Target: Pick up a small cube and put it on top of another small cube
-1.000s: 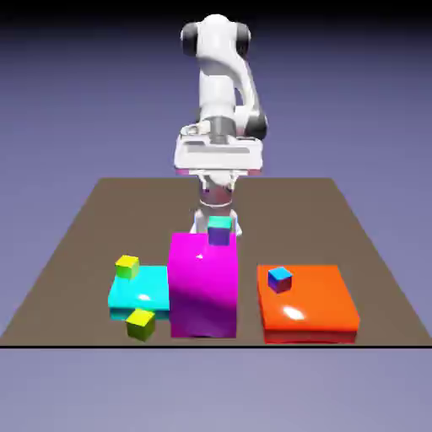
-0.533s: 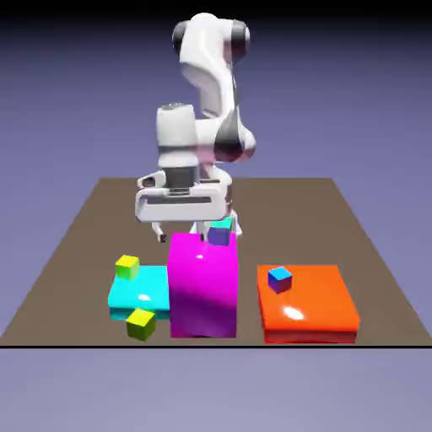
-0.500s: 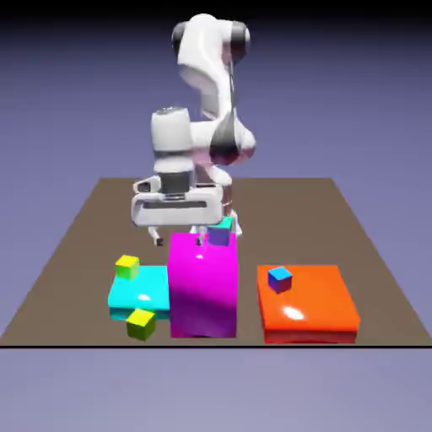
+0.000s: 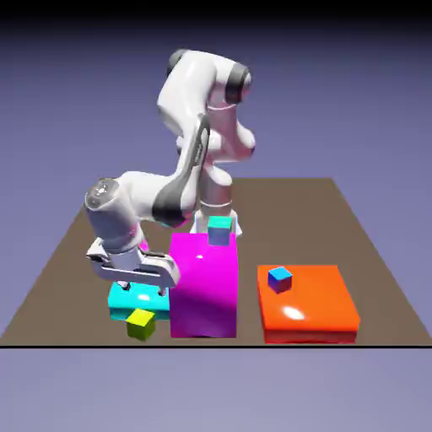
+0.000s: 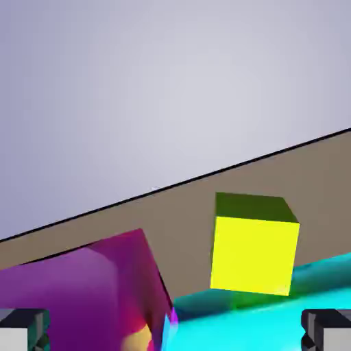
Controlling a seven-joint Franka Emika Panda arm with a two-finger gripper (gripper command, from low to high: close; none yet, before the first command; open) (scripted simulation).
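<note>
The cyan block carries nothing visible in the exterior view, because the hand covers the spot over it. In the hand view a yellow cube with a green upper face sits on the table just past the cyan block, beside the magenta block. The magenta block bears a teal-topped cube at its far edge. The orange block carries a blue cube near the corner farthest from the camera on the exterior view's left. The small cube rests on the table, touching the near side of the cyan block.

The gripper is low over the cyan block, and its jaws are spread wide with nothing between them; both grey fingertips show at the bottom corners of the hand view, far apart.

A second ago the arm stood upright behind the magenta block with the hand held level above it. Since then it has swung to the exterior view's left and come down, and it now hides the cube that was plain to see on the cyan block. No block or cube has shifted.
</note>
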